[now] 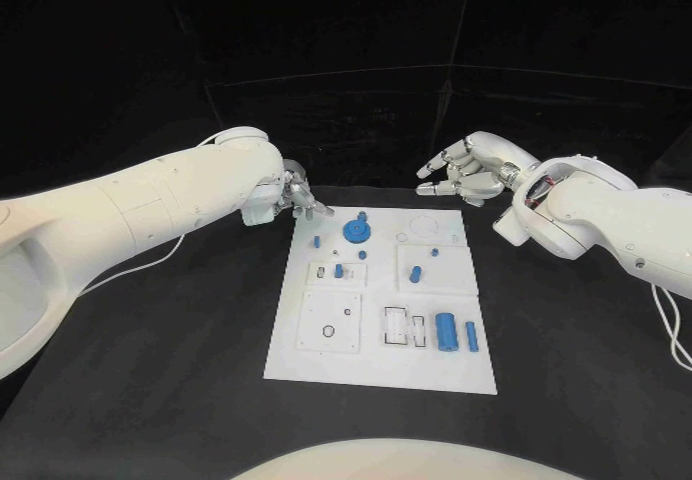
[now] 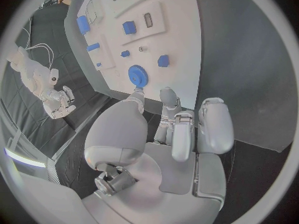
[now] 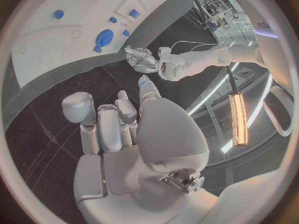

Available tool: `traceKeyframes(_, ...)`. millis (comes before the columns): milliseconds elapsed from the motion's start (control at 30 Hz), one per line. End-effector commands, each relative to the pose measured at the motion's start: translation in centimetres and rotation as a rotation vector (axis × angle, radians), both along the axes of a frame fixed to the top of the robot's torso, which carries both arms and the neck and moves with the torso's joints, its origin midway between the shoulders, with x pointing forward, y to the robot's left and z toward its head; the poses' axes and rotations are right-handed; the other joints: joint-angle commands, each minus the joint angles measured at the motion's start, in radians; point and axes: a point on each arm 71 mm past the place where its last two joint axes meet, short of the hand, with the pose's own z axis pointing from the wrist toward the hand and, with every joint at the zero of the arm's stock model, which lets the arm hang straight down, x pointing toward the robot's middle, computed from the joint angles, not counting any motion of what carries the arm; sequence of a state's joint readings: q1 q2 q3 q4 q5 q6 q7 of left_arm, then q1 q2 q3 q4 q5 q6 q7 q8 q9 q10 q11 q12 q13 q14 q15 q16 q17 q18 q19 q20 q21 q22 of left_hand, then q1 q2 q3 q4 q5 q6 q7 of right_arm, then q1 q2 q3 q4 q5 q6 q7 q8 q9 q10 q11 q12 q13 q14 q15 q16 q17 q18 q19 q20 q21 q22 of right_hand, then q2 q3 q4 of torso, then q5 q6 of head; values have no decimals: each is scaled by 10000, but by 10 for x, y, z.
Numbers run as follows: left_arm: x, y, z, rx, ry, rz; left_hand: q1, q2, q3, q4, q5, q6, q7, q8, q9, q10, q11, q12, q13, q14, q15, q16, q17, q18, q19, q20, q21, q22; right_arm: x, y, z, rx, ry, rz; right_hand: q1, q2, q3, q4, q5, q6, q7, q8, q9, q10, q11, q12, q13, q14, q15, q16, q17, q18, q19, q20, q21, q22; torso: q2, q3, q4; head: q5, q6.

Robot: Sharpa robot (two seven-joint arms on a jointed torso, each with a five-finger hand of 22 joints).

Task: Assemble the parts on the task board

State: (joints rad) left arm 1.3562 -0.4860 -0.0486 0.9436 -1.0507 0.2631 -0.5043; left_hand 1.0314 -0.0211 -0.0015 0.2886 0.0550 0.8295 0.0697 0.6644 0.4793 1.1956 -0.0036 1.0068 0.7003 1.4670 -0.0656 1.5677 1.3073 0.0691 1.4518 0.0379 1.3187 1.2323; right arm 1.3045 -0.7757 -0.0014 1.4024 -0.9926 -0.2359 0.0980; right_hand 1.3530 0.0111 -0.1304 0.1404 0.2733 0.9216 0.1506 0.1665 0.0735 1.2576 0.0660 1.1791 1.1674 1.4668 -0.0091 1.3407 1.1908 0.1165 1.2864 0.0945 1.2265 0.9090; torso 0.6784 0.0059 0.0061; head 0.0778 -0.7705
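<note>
The white task board point(image 1: 378, 365) lies in the middle of the table. A blue gear point(image 1: 355, 232) sits near its far left corner, with small blue parts point(image 1: 338, 270) around the middle. A thick blue cylinder point(image 1: 447, 331) and a slim one point(image 1: 472, 336) lie at the near right. My left hand point(image 1: 296, 197) hovers by the far left corner, fingers apart, holding nothing. My right hand point(image 1: 464, 170) hangs beyond the far right corner, also holding nothing. In the left wrist view the left hand point(image 2: 177, 134) sits just short of the gear point(image 2: 137, 75). In the right wrist view the right hand point(image 3: 118, 129) is well off the board point(image 3: 74, 10).
Black table point(image 1: 159, 350) surrounds the board on all sides. The board carries white raised plates with slots and holes point(image 1: 332, 322). In the left wrist view the right hand point(image 2: 59, 102) shows across the board; in the right wrist view the left hand point(image 3: 142, 59) does.
</note>
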Motion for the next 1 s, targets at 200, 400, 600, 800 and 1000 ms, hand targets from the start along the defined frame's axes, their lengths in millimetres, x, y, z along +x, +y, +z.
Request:
traceKeyframes(200, -3, -2, -14, 696, 726, -422, 16, 120, -134, -20, -34, 126, -30, 97, -25, 120, -30, 99, 49, 1038, -43, 31, 2635, 19, 95, 6, 62, 48, 0, 2, 1, 3, -40, 80, -27, 97, -55, 2, 28, -73, 23, 38, -15, -89, 1, -28, -8, 210, -44, -40, 17, 58, -50, -26, -69, -3, -6, 11, 7, -6, -30)
traceKeyframes(400, -4, -1, -21, 821, 959, -436, 72, 161, -168, -47, -33, 157, -43, 116, -35, 126, -41, 106, 48, 1038, -53, 31, 2635, 17, 99, -3, 67, 59, 0, 3, 1, 4, -35, 94, -16, 108, -58, 1, 50, -78, 23, 41, -16, -87, 1, -23, -6, 212, -44, -39, 22, 58, -46, -26, -72, -4, -5, 15, 1, -41, -35)
traceKeyframes(600, -5, -1, -23, 871, 1094, -479, 144, 202, -198, -77, -31, 171, -51, 126, -48, 121, -49, 101, 34, 1038, -60, 31, 2635, 17, 99, -11, 64, 60, 0, 3, 1, -1, -27, 82, -9, 117, -61, 0, 70, -81, 24, 45, -16, -94, 1, -29, -15, 212, -44, -45, 15, 58, -45, -26, -76, -7, -14, 9, 11, -63, -49)
traceKeyframes(800, -7, -4, -26, 880, 1257, -660, 218, 228, -232, -108, -32, 190, -59, 140, -59, 129, -56, 110, 38, 1038, -67, 31, 2635, 16, 100, -17, 65, 67, 0, 3, 1, -5, -17, 82, -3, 121, -63, -1, 82, -83, 24, 47, -16, -95, 1, -28, -16, 213, -44, -45, 16, 58, -43, -26, -77, -7, -16, 17, 21, -79, -42)
traceKeyframes(1000, -8, -7, -27, 826, 1273, -770, 254, 219, -263, -127, -31, 196, -62, 144, -66, 145, -60, 130, 64, 1038, -69, 31, 2635, 11, 107, -20, 77, 86, 1, 3, 1, -16, 3, 90, 3, 125, -65, -3, 94, -85, 24, 49, -16, -96, 1, -28, -17, 213, -44, -45, 18, 58, -41, -26, -79, -7, -12, 14, 24, -70, -28)
